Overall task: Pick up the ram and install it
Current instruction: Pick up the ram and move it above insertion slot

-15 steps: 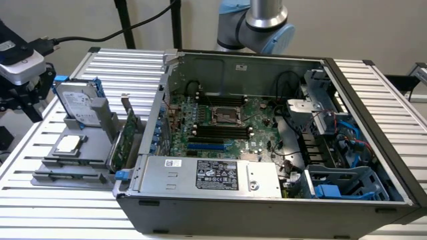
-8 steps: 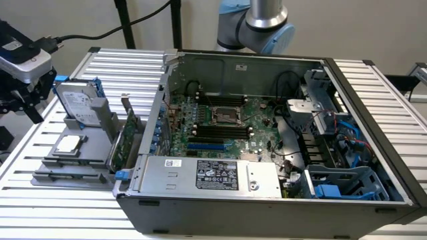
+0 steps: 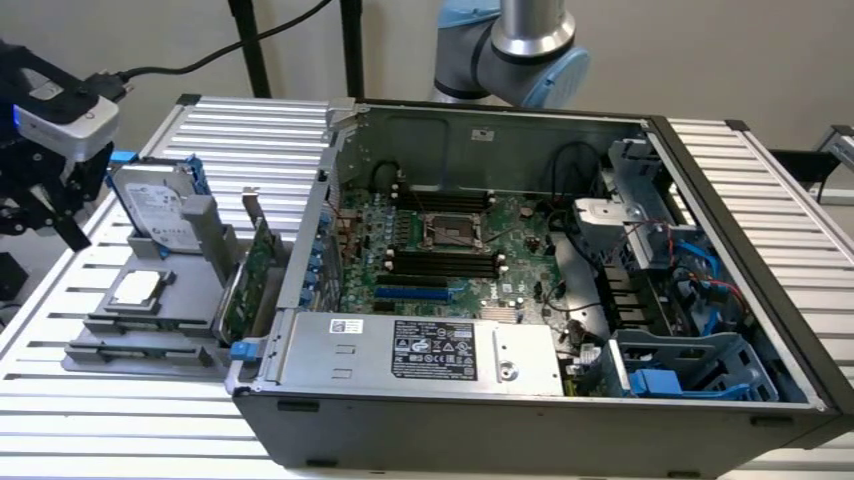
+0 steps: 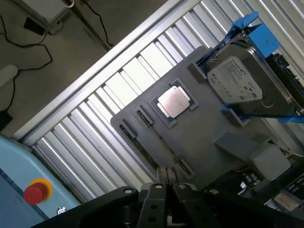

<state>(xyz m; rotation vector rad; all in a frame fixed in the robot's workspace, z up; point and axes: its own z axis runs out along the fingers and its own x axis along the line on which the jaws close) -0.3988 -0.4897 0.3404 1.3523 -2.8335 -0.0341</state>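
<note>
we see the gripper point(image 4: 166, 173) clenched with nothing between its fingers, hanging over the grey tray point(image 4: 204, 126), while the ram point(image 4: 141, 148) stands on its long edge along the tray's edge far from the hard drive point(image 4: 240, 85).

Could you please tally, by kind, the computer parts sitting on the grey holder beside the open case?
hard drive: 1
processor: 1
expansion card: 1
ram: 1, seen edge-on in a slot of the holder
Total: 4
</note>
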